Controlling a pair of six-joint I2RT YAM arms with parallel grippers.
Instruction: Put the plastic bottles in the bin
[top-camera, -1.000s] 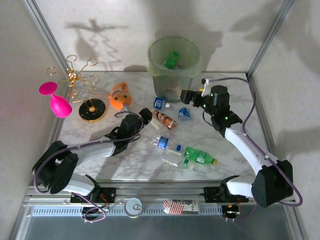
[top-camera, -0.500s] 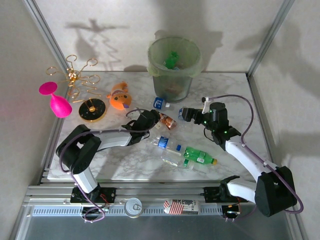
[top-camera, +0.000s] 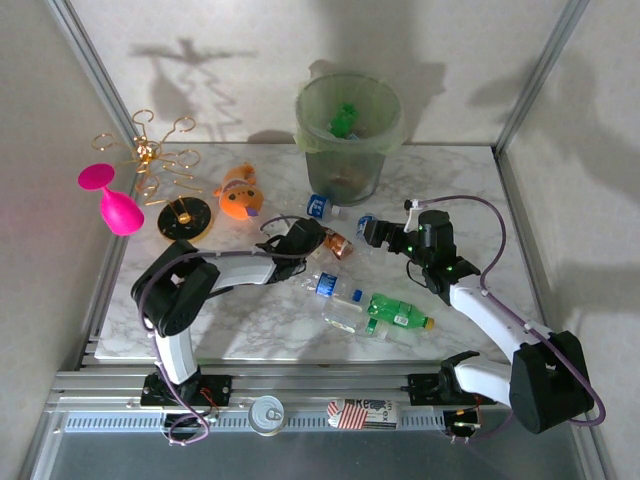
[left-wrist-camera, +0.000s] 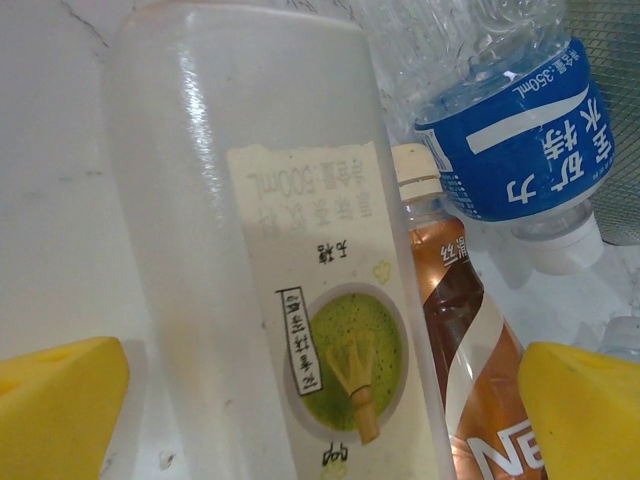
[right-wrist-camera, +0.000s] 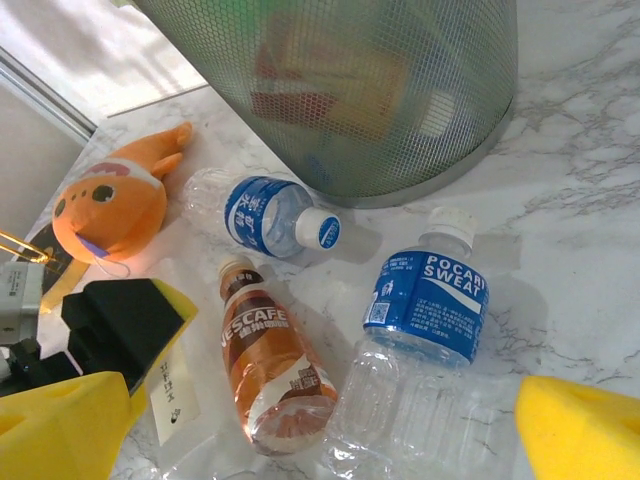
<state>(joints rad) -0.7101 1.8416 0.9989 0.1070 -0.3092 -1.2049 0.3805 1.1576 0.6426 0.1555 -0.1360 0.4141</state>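
The left gripper (top-camera: 306, 236) has its jaws wide apart, one on each side of a clear bottle with a green tea label (left-wrist-camera: 290, 300), which lies beside the brown bottle (left-wrist-camera: 465, 330). The right gripper (top-camera: 368, 232) is also spread open and faces the Pocari Sweat bottle (right-wrist-camera: 425, 310). The bin (top-camera: 345, 165) stands just behind them at the far edge of the table (top-camera: 250, 320).
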